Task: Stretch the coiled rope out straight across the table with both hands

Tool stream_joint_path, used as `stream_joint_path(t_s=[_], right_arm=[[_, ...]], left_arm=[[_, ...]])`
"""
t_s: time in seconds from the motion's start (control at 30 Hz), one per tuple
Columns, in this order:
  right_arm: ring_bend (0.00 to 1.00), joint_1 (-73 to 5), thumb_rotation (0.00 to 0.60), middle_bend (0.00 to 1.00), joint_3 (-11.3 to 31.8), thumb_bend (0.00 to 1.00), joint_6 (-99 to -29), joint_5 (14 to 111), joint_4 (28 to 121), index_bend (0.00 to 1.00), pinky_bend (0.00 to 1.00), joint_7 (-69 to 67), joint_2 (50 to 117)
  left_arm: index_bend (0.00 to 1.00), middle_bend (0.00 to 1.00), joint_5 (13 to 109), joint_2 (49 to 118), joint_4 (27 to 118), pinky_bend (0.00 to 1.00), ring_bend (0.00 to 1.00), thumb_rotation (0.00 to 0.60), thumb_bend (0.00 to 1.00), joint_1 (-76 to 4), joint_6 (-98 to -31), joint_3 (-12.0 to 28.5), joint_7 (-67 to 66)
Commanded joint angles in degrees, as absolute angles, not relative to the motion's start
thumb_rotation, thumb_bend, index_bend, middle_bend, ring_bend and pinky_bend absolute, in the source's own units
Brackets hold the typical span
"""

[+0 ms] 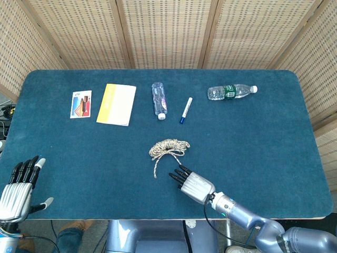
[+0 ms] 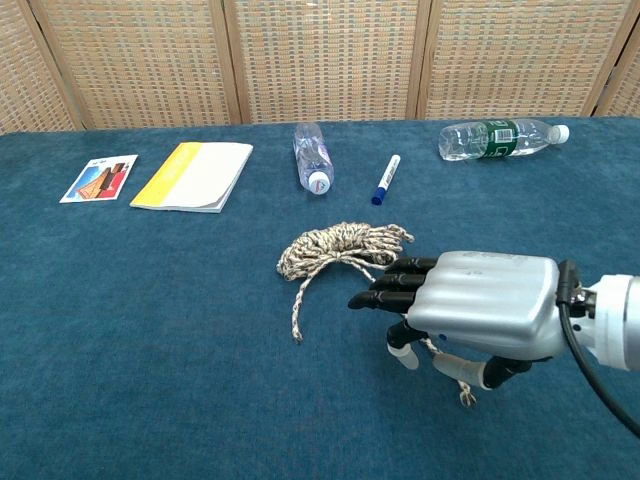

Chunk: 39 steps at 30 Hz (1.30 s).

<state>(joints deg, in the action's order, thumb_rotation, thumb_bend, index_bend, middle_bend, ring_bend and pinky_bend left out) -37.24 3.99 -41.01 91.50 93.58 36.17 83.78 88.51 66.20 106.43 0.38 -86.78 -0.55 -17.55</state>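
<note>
Trailing under right hand (image 2: pixel 470 310), rope (image 2: pixel 340 246) tail, coil just beyond.

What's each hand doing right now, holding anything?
Left hand: open, holding nothing.
Right hand: over the rope's loose end; grip cannot be told.

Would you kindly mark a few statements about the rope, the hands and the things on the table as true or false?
1. The rope is still mostly coiled. True.
2. The right hand hovers over the rope's longer loose tail. True.
3. The left hand holds the rope's other end. False: it sits at the table's near left edge, fingers apart, far from the rope.
4. Both bottles stand upright. False: the labelled bottle and the clear bottle lie on their sides.
5. The marker lies between the two bottles. True.
</note>
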Motion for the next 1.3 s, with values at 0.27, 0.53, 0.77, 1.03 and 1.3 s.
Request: stream_joint_path(t_s=[0.27, 0.53, 0.77, 1.03, 1.3], right_arm=[[0.00, -37.2, 0.600, 0.00, 2.3, 0.58, -42.4, 87.7, 92.2, 0.43, 0.00, 40.2, 84.6], [0.00, -37.0, 0.600, 0.00, 2.1, 0.58, -43.8, 83.7, 89.9, 0.44, 0.00, 41.1, 84.4], [0.00, -37.2, 0.600, 0.00, 3.3, 0.58, -45.6, 79.7, 87.4, 0.44, 0.00, 41.8, 84.4], [0.00, -37.8, 0.600, 0.00, 4.3, 0.58, -47.9, 76.5, 86.7, 0.44, 0.00, 43.5, 84.9], [0.00, -36.7, 0.600, 0.00, 7.2, 0.43, -51.7, 70.7, 89.5, 0.44, 0.00, 40.1, 86.0]], left_arm=[[0.00, 0.00, 88.3, 66.3, 106.5, 0.00, 0.00, 0.600, 0.00, 0.2, -86.6, -0.7, -17.6], [0.00, 0.00, 88.1, 66.5, 106.5, 0.00, 0.00, 0.600, 0.00, 0.0, -86.4, -0.8, -18.0], [0.00, 0.00, 87.9, 66.5, 106.5, 0.00, 0.00, 0.600, 0.00, -0.1, -86.4, -0.9, -18.0], [0.00, 0.00, 87.9, 66.7, 106.4, 0.00, 0.00, 0.600, 0.00, -0.2, -86.3, -1.0, -18.2], [0.00, 0.00, 87.9, 66.7, 106.4, 0.00, 0.00, 0.600, 0.00, -0.2, -86.4, -1.1, -18.2]])
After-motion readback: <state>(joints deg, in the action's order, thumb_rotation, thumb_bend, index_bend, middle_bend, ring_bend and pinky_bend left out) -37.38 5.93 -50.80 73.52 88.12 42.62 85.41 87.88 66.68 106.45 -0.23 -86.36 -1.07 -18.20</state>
